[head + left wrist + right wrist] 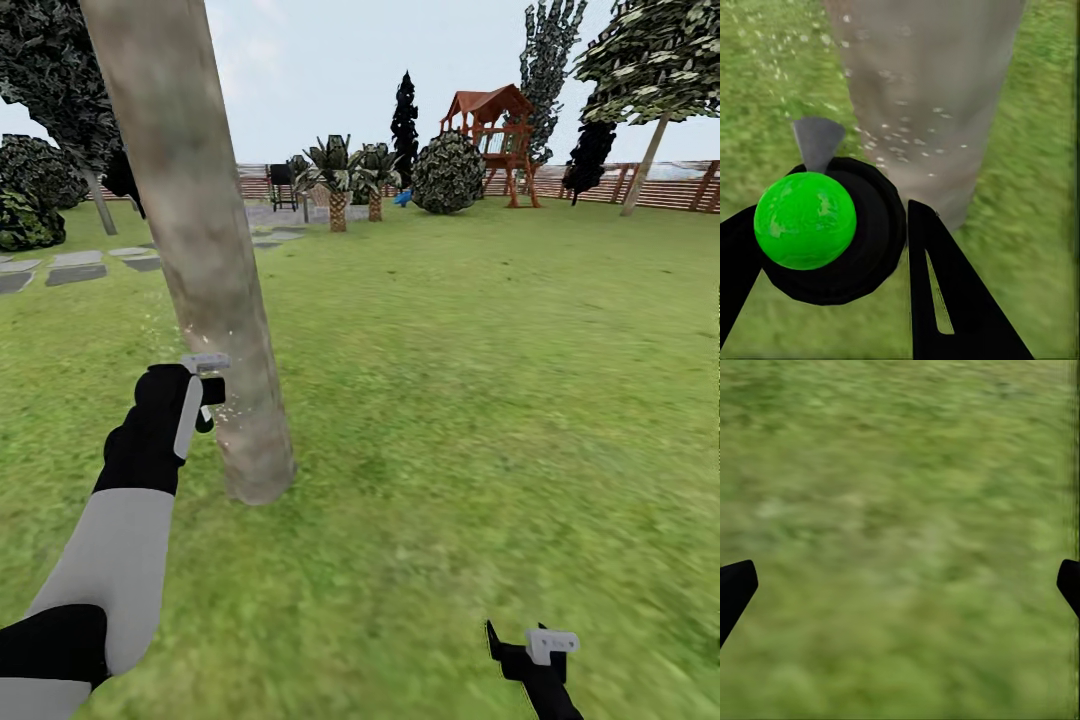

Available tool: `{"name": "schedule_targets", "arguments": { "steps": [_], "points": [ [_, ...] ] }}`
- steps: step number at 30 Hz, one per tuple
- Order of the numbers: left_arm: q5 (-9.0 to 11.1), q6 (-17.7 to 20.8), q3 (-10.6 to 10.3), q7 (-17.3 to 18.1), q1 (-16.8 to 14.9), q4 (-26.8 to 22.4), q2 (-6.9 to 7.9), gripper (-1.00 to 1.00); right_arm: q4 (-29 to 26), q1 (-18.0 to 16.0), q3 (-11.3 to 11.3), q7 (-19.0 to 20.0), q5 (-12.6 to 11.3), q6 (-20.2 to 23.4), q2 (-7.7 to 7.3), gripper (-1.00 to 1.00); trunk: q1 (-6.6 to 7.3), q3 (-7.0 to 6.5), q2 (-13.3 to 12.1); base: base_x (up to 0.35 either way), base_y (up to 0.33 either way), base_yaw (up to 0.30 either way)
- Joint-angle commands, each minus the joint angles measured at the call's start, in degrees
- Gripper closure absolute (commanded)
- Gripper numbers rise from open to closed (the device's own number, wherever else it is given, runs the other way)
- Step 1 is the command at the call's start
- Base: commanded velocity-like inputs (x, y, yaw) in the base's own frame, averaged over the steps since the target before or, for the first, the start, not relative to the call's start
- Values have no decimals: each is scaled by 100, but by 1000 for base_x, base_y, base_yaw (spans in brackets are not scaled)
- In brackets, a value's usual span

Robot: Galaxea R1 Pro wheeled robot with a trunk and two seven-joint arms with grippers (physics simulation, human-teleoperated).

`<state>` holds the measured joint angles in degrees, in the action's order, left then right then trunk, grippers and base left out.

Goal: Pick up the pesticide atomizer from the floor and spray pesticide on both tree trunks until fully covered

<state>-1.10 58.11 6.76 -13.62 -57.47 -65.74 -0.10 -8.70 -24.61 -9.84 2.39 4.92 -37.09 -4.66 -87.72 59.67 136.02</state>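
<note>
Gripping the pesticide atomizer [817, 225] in the left gripper [832, 255], both black fingers [945, 292] pressing against the sides of its round black body, green ball-shaped top showing between them. Pointing a grey nozzle [817, 141] out ahead of the fingers, toward the tree trunk [926, 97] standing just beyond. Hanging in the air between nozzle and bark: pale specks of spray [896, 139], some also scattering over the grass [765, 90] to one side.

From the head view, holding the left gripper [200, 395] raised at the low part of the tree trunk [200, 250], just beside it on the robot's left; only a dark sliver of the pesticide atomizer [207, 418] peeking out there, near a grey bracket on the wrist. Leaning slightly, the thick pale trunk, rooted in the floor [450, 400] close in front of the robot. White flecks dotting the bark beside the gripper.

Hanging low at the robot's right, well apart from the trunk, the right gripper [520, 650]. Spread wide and holding nothing, its fingertips [735, 589] at opposite edges of the right wrist view, blurry grass [900, 540] between them.

Further back: stepping stones [75, 268], palms [338, 180], a wooden play structure [495, 140], a slatted fence [680, 185].
</note>
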Motion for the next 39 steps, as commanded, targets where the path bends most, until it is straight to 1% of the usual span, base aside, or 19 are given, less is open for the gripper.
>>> {"name": "schedule_targets", "arguments": {
  "steps": [1, 5, 14, 21, 27, 39],
  "points": [
    [-4, 0, 0, 0, -1, 0, 1, 100, 0, 0, 0, -1, 0, 0, 0, -100, 0, 0, 0, 0, -272, 0],
    [-7, -1, -4, 0, 7, 0, 1, 100, 0, 0, 1, -2, 0, 0, 0, -100, 0, 0, 0, 0, -272, 96],
    [-26, -5, 4, -4, 12, 64, 9, 100, 0, 0, 3, -2, 0, 0, 0, -100, 0, 0, 0, 0, -272, 270],
    [-53, -10, -16, -25, 119, 86, -7, 100, 0, 0, 2, 5, -1, 0, 0, -100, 0, 0, 0, 0, -272, 258],
    [-65, -10, -30, -26, 121, 80, -8, 100, 0, 3, 0, 7, 0, 0, -10, -100, 0, 0, 0, 59, -272, 30],
    [-74, -10, -5, -27, 122, 19, 1, 100, -9, 44, 3, 7, -7, 0, 0, -100, 0, 0, 0, 148, -265, 1]
  ]
}}
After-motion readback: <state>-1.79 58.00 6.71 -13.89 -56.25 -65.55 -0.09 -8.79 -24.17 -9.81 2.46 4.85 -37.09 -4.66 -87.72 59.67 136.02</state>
